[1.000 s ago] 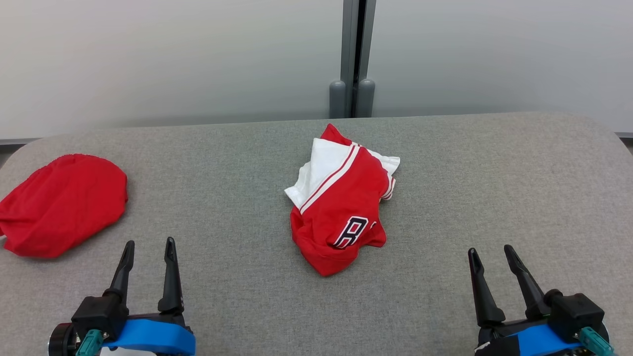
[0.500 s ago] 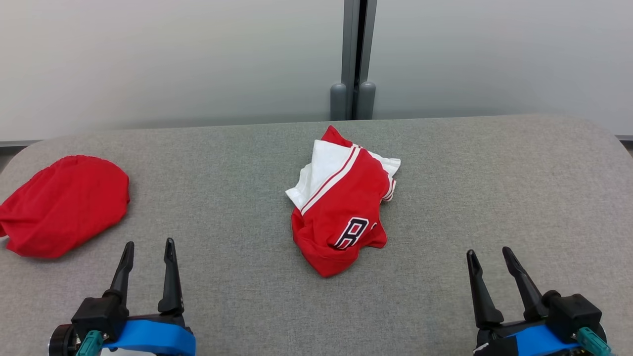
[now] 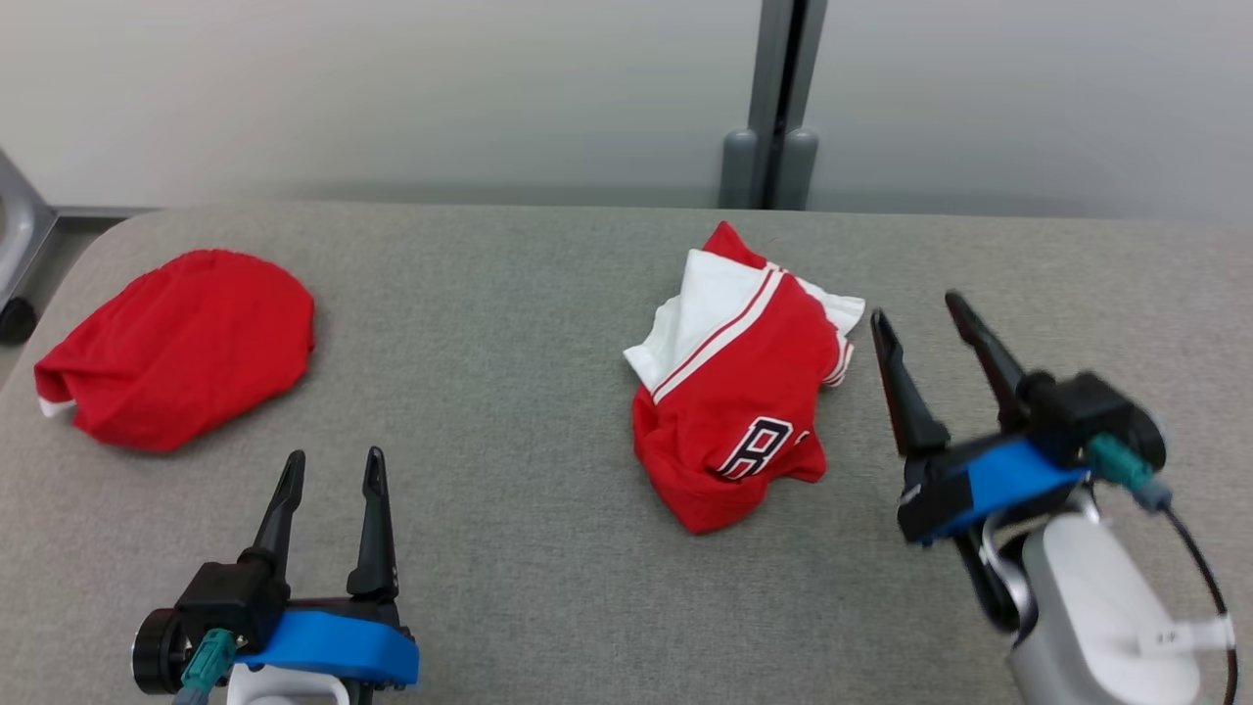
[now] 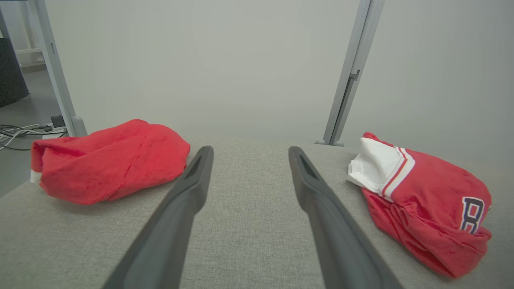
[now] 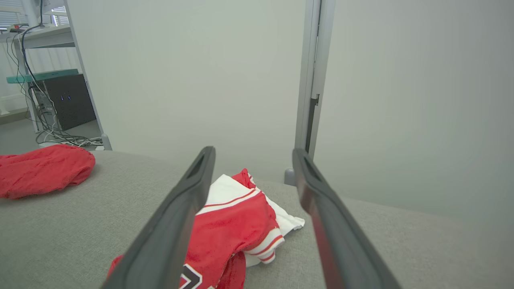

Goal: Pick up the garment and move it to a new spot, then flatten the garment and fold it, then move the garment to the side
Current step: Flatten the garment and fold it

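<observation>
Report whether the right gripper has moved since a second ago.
Yes. Although the camera also shifted, the right gripper has advanced from well short of the jersey to just beside its right edge, jaws open.

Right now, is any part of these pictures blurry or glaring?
Head view: the right gripper is smeared with blur, the crumpled red-and-white jersey beside it sharp. Left wrist view: soft even light, no glare; the grey metal post leans.

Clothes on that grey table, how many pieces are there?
2. A plain red garment lies at the left end of the table; a crumpled red-and-white jersey sits near the middle, beside the right claw. Anything underneath would be hidden.
</observation>
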Available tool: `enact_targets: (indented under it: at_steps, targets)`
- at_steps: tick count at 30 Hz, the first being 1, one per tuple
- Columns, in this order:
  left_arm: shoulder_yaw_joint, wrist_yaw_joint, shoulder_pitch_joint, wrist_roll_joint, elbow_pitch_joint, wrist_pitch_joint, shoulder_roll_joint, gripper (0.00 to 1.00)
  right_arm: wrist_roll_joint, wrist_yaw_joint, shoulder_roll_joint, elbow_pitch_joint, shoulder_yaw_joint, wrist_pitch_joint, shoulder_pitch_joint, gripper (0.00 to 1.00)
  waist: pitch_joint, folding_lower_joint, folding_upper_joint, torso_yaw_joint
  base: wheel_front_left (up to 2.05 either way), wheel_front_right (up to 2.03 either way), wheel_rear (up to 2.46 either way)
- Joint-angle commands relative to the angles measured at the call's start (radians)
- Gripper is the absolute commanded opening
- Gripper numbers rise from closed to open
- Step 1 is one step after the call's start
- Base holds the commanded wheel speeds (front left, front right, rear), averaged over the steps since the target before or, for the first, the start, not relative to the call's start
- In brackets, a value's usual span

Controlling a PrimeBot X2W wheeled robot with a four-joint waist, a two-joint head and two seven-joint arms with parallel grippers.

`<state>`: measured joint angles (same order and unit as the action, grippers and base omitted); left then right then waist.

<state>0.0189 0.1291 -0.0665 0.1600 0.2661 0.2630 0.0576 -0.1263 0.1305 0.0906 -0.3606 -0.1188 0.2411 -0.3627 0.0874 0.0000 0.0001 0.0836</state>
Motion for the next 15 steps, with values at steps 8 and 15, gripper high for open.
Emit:
enact_targets:
  at_steps: [8, 15]
  targets:
    - [0.034, 0.002, -0.068, 0.021, 0.002, 0.003, -0.005, 1.00, 0.029, 0.000, 0.059, -0.222, 0.032, -0.065, -0.239, 1.00, 0.086, 0.0000, -0.0001, 0.091, 0.00, 0.00, 0.00]
    - [0.061, 0.002, -0.110, 0.040, 0.010, 0.003, -0.007, 1.00, 0.036, 0.000, 0.090, -0.476, 0.036, -0.129, -0.350, 1.00, 0.139, 0.0000, -0.0001, 0.157, 0.00, 0.00, 0.00]
